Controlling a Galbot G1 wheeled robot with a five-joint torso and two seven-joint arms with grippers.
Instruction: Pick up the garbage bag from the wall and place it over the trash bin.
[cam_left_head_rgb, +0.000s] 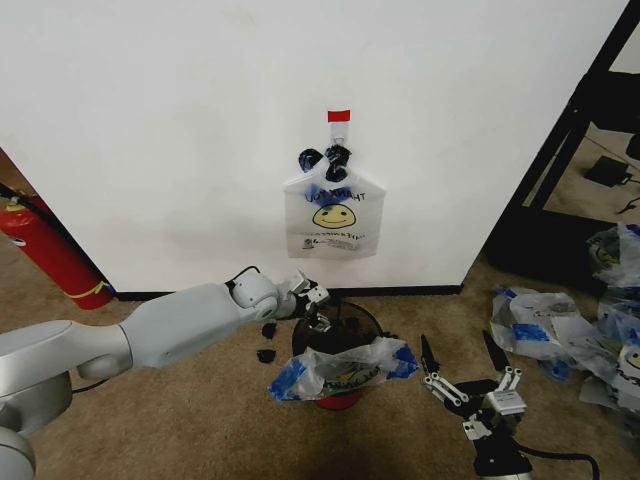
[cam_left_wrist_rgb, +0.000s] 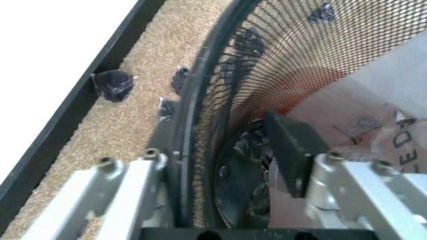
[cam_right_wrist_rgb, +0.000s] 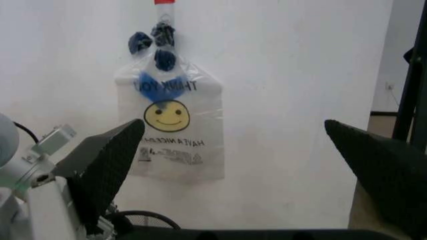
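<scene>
L gripper (cam_left_head_rgb: 318, 308) jaws straddle trash bin (cam_left_head_rgb: 350, 322) rim, garbage bag (cam_left_head_rgb: 340, 368) draped – R gripper (cam_left_head_rgb: 463, 362) open

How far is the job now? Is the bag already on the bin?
Done: the garbage bag is off the wall and lies crumpled across the near rim of the trash bin. In hand: the left hand, open, straddles the bin's mesh wall at its far rim. Left: the bag is not spread around the rim. The right hand hangs open, high to the side of the bin. Another smiley bag hangs on the wall.
</scene>
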